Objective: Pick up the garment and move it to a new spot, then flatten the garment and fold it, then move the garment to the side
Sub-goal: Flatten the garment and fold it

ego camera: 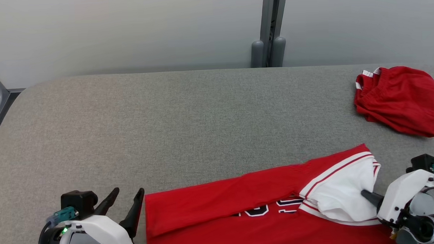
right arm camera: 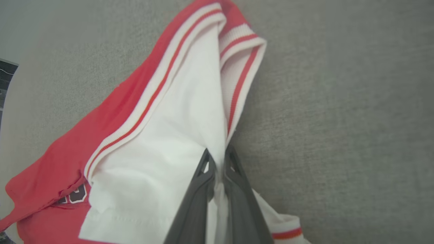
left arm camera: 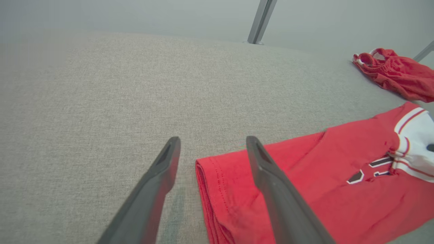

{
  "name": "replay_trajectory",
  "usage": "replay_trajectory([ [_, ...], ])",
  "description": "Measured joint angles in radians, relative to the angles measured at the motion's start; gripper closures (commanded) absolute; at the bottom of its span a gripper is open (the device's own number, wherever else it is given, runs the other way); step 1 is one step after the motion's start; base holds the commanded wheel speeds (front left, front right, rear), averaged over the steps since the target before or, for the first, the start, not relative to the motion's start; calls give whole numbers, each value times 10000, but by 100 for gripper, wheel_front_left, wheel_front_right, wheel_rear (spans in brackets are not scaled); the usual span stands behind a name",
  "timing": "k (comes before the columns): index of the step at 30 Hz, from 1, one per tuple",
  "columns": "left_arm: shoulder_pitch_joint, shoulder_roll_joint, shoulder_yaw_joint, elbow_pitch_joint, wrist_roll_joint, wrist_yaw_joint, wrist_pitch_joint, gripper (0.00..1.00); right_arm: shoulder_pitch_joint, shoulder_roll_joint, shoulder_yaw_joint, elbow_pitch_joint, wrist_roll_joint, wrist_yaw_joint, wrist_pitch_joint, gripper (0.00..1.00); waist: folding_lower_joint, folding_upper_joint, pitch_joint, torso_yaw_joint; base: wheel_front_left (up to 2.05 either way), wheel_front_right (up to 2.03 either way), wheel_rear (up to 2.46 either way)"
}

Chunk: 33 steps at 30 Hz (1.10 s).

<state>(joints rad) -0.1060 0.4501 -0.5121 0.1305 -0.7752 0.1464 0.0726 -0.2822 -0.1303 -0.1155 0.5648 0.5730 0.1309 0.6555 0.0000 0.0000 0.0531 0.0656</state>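
Garment (ego camera: pixel 241 211) = red jersey, lying half-folded on the grey table (ego camera: pixel 166 120) at approx 5 o'clock in the head view, white sleeve (ego camera: pixel 340 197) end toward 4. Right gripper (ego camera: pixel 365 194) is clamped tight on a fold of that white fabric; wrist cam shows cloth squeezed btwn the fingers (right arm camera: pixel 237 189). Left gripper (ego camera: pixel 129 193) at 7 o'clock is spread wide, holding nothing, right by the hem corner, can't tell if it touches. Risk imo: only one end is pinched, so a pull prob drags just the sleeve layer, bunches the body & wrecks the fold. Thin pinch could also slip out. Red shorts (ego camera: pixel 400 101) at 2 o'clock are well apart, but a long drag that way could snag them.
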Motion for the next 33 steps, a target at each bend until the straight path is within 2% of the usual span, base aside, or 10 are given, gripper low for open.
replay_trajectory([
  [12, -31, -153, 293, 238, 268, 17, -1331, 0, -219, -1057, -727, -322, -213, -2, -221, 100, 0, 0, -227, -328, 0, 0, 0],
  [21, 190, -360, 347, 604, 330, 10, -2146, 0, -262, -1546, -1009, -1066, -848, -2, 238, 100, 0, 0, -518, -615, 0, 0, 0],
  [28, 196, -562, 284, 840, 360, -63, -2522, 0, -360, -1421, -876, -2121, -610, -2, 863, 100, 0, 0, -656, -586, 0, 0, 0],
  [33, 187, -644, 222, 1097, 353, -148, -2608, 0, -112, -1216, -351, -3173, -25, -2, 1344, 100, 0, 0, -762, -370, 0, 0, 0],
])
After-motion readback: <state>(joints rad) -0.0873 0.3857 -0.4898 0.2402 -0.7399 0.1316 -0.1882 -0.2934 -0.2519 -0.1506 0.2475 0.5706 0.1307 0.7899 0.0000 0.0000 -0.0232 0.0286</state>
